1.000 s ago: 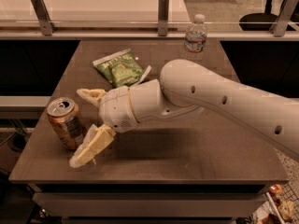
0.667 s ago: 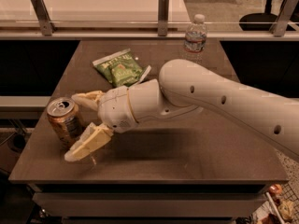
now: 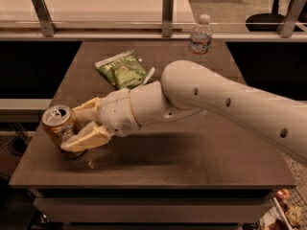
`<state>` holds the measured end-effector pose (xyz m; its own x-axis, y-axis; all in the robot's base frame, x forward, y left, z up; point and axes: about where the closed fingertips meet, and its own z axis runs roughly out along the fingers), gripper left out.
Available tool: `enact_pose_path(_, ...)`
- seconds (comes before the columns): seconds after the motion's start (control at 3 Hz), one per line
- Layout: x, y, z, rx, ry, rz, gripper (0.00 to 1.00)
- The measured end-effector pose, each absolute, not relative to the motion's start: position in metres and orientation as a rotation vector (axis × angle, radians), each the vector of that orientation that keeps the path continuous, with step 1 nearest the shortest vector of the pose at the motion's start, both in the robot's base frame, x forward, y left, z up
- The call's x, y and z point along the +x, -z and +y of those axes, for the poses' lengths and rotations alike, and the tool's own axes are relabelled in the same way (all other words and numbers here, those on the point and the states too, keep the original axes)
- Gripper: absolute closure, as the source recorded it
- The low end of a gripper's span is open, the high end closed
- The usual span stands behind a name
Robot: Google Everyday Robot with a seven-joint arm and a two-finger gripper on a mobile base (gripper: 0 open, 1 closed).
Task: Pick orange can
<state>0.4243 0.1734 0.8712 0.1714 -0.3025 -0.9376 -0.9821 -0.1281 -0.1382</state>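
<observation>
The orange can [image 3: 57,124] has a silver pull-tab top and stands near the left edge of the dark table [image 3: 192,162], leaning slightly. My gripper [image 3: 72,128] reaches it from the right. One cream finger [image 3: 87,109] is at the can's far side. The other finger [image 3: 88,138] is at its near lower side. The gripper is still closing on the can, and the can's base still seems to rest on the table. My white arm [image 3: 216,99] stretches across the table from the right.
A green chip bag [image 3: 122,70] lies at the table's middle back. A clear plastic water bottle [image 3: 200,37] stands at the back right by a railing [image 3: 167,8]. The can is close to the table's left edge, with a drop beyond it.
The gripper moved left around the can and its fingers are closing from wide open toward the can's sides. The can now leans slightly.
</observation>
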Motion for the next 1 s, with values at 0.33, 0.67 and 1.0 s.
enact_pose_path(0.33,0.4228,-0.8719,0.1749,-1.594,-0.998,1.259,0.86)
enact_pose_path(0.67,0.4213,-0.8726,0.1765,-1.598,-0.999,1.256,1.00)
enact_pose_path(1.0,0.4213,-0.8726,0.1765,-1.599,-0.999,1.256,1.00)
